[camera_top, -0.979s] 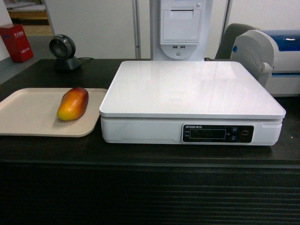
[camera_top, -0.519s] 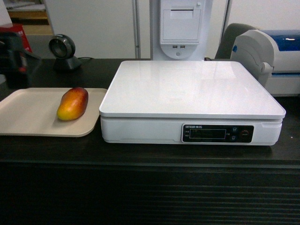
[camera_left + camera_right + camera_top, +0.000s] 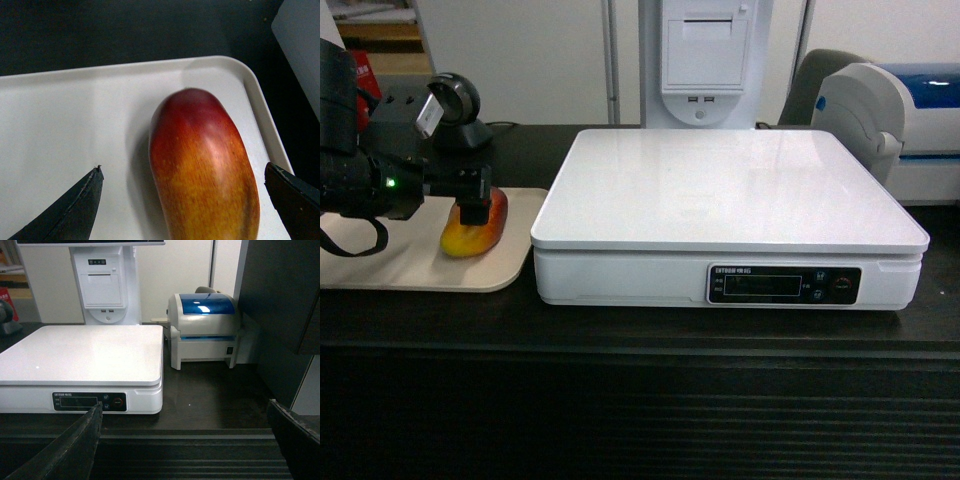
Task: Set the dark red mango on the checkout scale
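Left arm reaches in from the left edge of the head view, wrist level | left gripper [image 3: 472, 205] lowered, jaws spread wide, both dark fingertips [image 3: 75, 210] visible in its wrist view | right gripper [image 3: 185, 440] held back, jaws likewise spread wide, holding nothing

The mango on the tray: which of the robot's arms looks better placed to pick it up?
Left. The left gripper hangs open right over the dark red mango on the beige tray, a finger each side. The right gripper faces the scale.
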Motion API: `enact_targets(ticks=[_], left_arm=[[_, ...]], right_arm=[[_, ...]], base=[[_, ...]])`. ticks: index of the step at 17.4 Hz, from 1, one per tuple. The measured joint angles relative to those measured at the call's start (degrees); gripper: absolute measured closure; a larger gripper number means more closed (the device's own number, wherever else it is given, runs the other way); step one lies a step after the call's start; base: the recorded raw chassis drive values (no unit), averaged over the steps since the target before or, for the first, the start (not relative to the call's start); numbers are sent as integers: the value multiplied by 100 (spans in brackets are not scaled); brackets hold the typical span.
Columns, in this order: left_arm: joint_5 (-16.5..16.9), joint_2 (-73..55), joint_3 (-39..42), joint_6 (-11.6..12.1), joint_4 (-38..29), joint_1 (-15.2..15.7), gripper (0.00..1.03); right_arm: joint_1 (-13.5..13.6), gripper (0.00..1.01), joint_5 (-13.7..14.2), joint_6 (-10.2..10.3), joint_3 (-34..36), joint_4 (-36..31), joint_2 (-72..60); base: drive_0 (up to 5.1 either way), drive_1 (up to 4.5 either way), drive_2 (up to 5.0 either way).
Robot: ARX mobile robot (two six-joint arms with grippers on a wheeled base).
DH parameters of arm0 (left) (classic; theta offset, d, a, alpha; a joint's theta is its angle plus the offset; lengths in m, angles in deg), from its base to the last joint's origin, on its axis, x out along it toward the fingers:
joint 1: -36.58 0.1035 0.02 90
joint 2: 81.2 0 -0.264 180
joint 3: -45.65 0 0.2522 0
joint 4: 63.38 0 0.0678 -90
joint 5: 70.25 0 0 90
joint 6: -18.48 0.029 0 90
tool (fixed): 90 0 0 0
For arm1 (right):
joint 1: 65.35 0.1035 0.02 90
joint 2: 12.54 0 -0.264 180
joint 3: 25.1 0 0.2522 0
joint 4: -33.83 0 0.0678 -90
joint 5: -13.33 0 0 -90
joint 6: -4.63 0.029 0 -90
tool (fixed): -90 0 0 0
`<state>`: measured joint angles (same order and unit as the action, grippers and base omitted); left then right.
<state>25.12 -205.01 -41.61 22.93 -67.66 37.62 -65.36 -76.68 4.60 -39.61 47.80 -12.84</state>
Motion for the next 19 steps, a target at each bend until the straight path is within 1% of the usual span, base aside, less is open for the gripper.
enact_targets(ticks=[2,6,8,13,15,19], left_arm=[[234,-164,-479,-11,216,66,5],[306,-225,-632,-13,334,70,5],[496,-417,-885,-20,553,68,5],[503,-872,-1261,87,990,87,5],[549,-986,-1338,162,1165,90,5],[658,-1086,-1429,208,1338,90,5]], right_arm=[[0,3,2,0,0,0,0],[0,3,0,0,0,0,0],[0,3,2,0,0,0,0],[0,3,0,0,0,0,0],[0,3,0,0,0,0,0],[0,3,0,0,0,0,0]], base=[[0,0,0],[0,0,0],[0,0,0],[0,0,0],[0,0,0],[0,0,0]])
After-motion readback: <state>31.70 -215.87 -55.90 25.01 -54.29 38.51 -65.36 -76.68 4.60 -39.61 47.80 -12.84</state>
